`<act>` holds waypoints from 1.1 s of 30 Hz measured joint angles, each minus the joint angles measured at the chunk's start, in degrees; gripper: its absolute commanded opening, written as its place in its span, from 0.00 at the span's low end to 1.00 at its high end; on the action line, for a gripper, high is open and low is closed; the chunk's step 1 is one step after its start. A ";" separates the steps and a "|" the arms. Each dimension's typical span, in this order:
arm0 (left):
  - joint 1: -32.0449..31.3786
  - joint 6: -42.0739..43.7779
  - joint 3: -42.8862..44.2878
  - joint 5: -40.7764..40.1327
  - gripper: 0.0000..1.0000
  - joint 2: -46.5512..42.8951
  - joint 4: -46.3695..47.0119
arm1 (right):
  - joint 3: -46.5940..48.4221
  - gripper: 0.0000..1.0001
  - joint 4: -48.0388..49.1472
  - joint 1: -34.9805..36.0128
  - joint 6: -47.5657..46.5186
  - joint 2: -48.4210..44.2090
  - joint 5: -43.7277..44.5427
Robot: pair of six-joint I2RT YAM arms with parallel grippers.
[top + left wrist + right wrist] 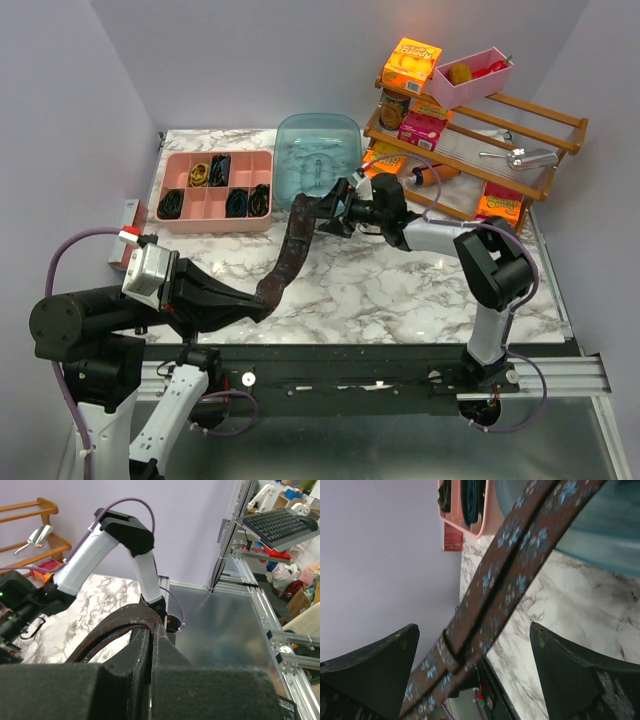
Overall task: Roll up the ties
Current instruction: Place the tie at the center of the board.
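Observation:
A dark brown tie (290, 250) with small blue flowers hangs in the air between my two grippers, above the marble table (400, 290). My left gripper (262, 298) is shut on its near end. In the left wrist view the jaws are pressed together (152, 626) and the tie (115, 625) arcs out to the left. My right gripper (335, 213) is at the tie's far end by the teal tub. In the right wrist view its fingers (380, 665) are spread wide and the tie (510, 565) runs diagonally between them. Rolled dark ties (238, 203) sit in the pink tray.
The pink divided tray (205, 225) stands at the back left. A teal translucent tub (318, 150) stands behind the right gripper. A wooden rack (520, 180) with boxes, a pink bin and a metal scoop fills the back right. A small red-and-white box (125, 240) lies at the left edge.

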 measured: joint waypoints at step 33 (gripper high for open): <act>0.00 -6.40 -2.40 1.44 0.00 -3.13 8.26 | 11.37 0.03 1.22 3.37 2.91 15.52 1.25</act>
